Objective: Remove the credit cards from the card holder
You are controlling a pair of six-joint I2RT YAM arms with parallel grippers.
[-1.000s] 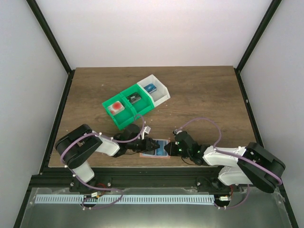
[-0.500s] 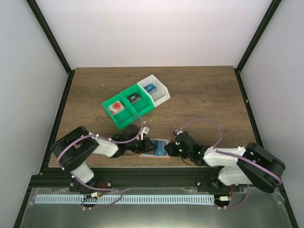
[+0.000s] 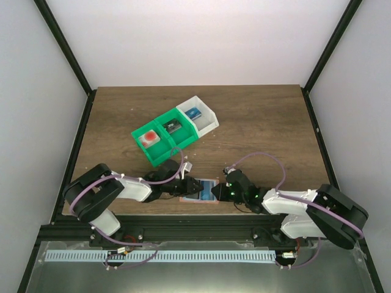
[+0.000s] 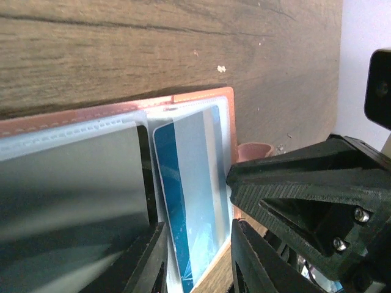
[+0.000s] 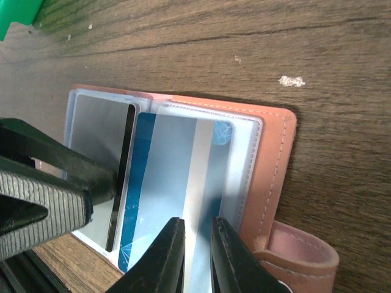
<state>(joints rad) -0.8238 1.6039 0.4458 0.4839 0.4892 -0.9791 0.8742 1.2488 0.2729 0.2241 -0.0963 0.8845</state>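
I see the salmon-brown leather card holder (image 5: 269, 165) lying open on the wooden table (image 3: 256, 122); my right claw (image 5: 197, 244) is over the stiff, slick blue-and-silver credit card (image 5: 177, 183); left claw (image 4: 195, 256) slightly parted, gripping nothing I can confirm.

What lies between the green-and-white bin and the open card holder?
Bare wood tabletop, in the top view, apart from the left arm's cable; bin and card holder stay apart.
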